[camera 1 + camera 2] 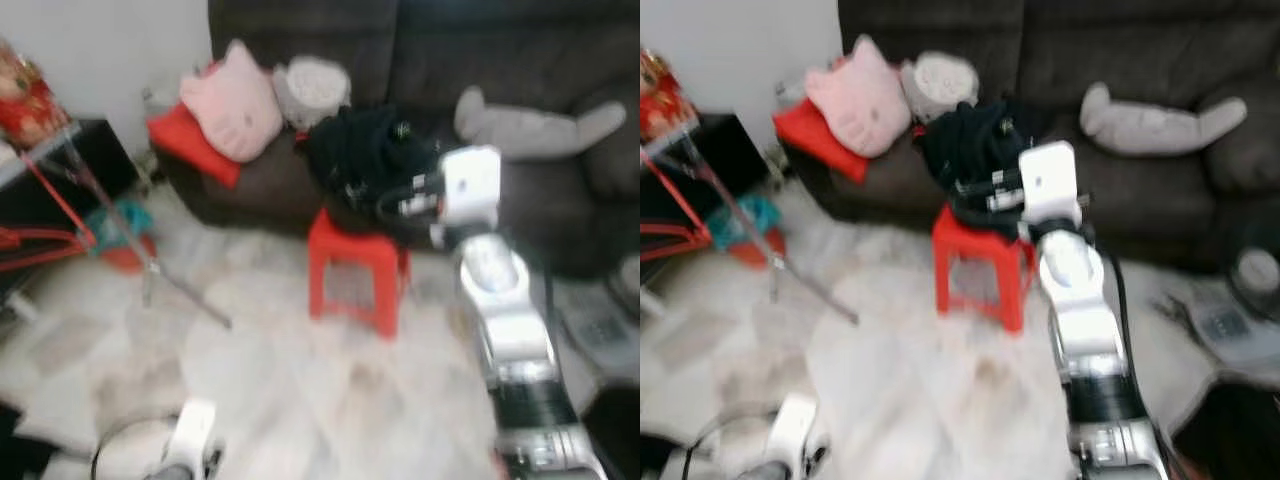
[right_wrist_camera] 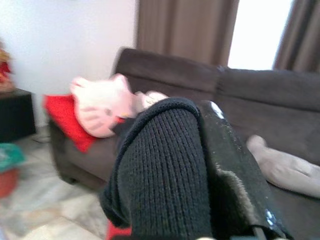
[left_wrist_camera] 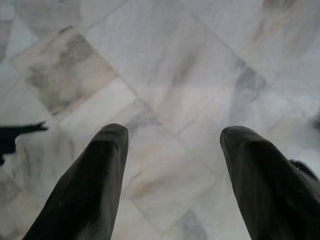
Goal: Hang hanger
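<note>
Right wrist view shows fingers (image 2: pixel 235 170) pinching a black knit garment (image 2: pixel 160 170); left fingers (image 3: pixel 90 185) spread.

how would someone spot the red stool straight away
Find the dark sofa along the back wall. On the pale floor just in front of it stands the red stool, with a black garment bunched above its seat. It is the one square, four-legged red thing; the red cushion lies on the sofa.

Red stool (image 1: pixel 352 270), black knit garment (image 2: pixel 165 175), pink cushion (image 1: pixel 235 100).
</note>
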Available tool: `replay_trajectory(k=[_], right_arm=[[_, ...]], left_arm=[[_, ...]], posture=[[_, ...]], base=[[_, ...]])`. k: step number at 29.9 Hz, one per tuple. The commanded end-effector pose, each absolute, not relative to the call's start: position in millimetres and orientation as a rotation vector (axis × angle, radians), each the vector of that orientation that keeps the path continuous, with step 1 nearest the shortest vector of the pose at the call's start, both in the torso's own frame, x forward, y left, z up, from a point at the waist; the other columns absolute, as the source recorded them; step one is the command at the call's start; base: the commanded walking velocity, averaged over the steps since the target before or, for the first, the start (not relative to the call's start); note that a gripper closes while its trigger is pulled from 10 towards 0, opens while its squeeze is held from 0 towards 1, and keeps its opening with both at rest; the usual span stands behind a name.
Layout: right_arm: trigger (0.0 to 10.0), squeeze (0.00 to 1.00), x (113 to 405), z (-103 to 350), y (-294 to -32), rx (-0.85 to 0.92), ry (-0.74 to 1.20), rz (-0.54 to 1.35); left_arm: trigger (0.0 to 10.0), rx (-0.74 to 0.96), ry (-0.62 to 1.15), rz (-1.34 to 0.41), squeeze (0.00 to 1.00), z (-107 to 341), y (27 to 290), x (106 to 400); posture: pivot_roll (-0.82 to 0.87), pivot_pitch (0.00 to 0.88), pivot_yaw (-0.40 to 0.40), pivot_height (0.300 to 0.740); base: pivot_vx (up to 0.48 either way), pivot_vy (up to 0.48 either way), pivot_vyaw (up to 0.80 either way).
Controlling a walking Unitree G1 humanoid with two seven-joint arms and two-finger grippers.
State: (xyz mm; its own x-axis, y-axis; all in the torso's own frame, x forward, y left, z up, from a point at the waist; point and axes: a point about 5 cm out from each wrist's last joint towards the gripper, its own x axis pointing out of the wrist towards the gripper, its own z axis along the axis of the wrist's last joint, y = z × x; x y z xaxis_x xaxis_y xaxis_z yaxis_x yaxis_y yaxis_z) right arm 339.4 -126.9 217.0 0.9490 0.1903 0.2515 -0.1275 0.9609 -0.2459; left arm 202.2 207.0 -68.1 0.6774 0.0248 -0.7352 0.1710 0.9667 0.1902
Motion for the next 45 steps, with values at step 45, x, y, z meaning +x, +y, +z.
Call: replay_trajectory(k=[45], right_arm=[[10.0,0.00,321.6,52.6,-186.8,0.402,0.395,-0.247]], left_arm=[[10.0,0.253,0.827,-0.075,0.00,-69.2,210.0,198.8]], posture=[[-0.15,0.000,0.120,0.740]], base=[[-0.060,0.000,0.00]])
